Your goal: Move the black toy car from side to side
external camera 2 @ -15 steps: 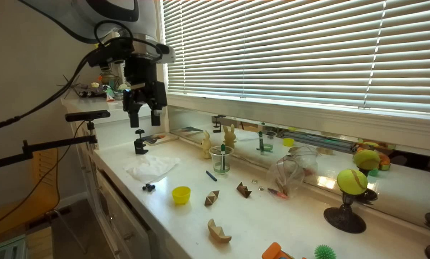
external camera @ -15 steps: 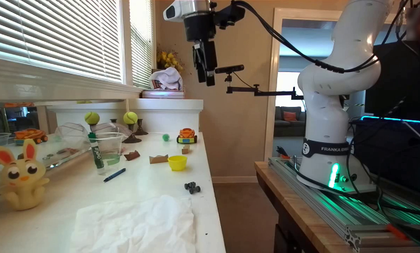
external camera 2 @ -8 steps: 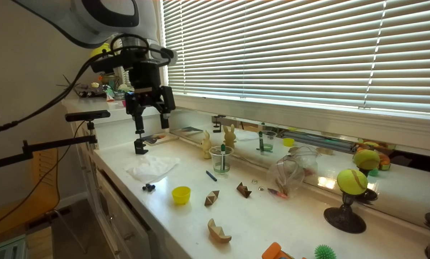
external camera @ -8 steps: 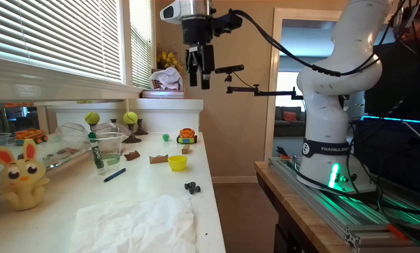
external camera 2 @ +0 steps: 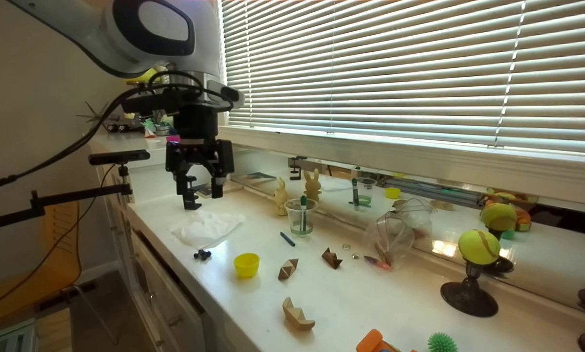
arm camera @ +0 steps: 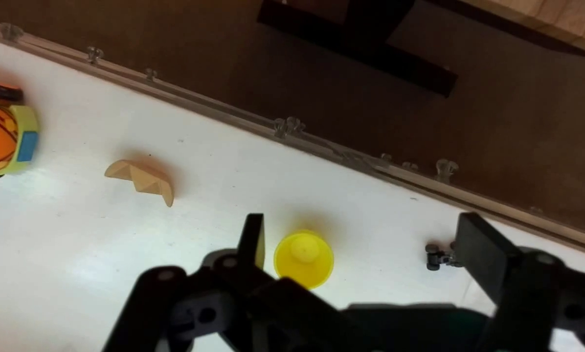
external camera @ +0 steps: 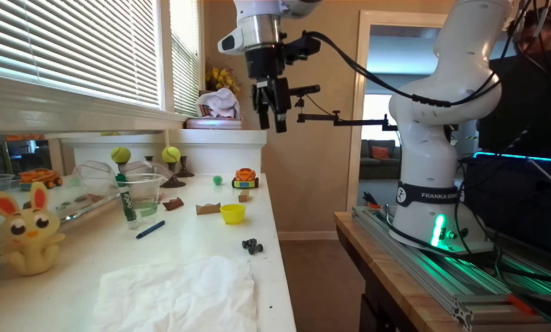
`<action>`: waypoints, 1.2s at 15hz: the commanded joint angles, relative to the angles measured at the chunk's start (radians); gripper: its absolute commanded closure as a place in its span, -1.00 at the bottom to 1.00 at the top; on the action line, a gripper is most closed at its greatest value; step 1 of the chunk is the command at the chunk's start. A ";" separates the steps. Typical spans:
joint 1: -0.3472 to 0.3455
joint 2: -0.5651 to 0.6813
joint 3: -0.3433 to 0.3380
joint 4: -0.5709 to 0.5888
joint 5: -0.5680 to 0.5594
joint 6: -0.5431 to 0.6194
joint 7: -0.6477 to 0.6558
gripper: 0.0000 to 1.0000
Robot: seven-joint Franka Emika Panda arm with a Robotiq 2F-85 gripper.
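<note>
The black toy car (external camera: 252,246), small with dark wheels, stands on the white counter near its front edge, between the paper sheet and the yellow cup. It also shows in an exterior view as a small dark shape (external camera 2: 202,254). High above the counter hangs my gripper (external camera: 272,127), pointing down, its fingers apart with nothing between them; the same gripper (external camera 2: 199,193) shows wide in an exterior view. Looking down in the wrist view, the car (arm camera: 434,257) lies far below, partly hidden behind the right finger (arm camera: 488,254) of the spread gripper (arm camera: 363,234).
A yellow cup (arm camera: 304,259) sits near the car. A crumpled white paper (external camera: 178,295), folded boats (external camera 2: 297,315), a dark pen (external camera: 150,229), a clear cup (external camera 2: 301,215) with a marker and a rabbit figure (external camera: 29,230) share the counter. A clamp (external camera 2: 191,195) stands farther back.
My gripper has come down over the second, swaying and turning slightly on the way; its fingers stay apart. The car and the other things on the counter have not moved.
</note>
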 commanded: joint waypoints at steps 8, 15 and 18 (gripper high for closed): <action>0.072 -0.037 -0.037 -0.076 0.038 0.245 -0.263 -1.00; 0.172 -0.030 -0.106 -0.134 0.155 0.320 -0.631 -1.00; 0.141 -0.004 -0.074 -0.115 0.132 0.296 -0.600 -1.00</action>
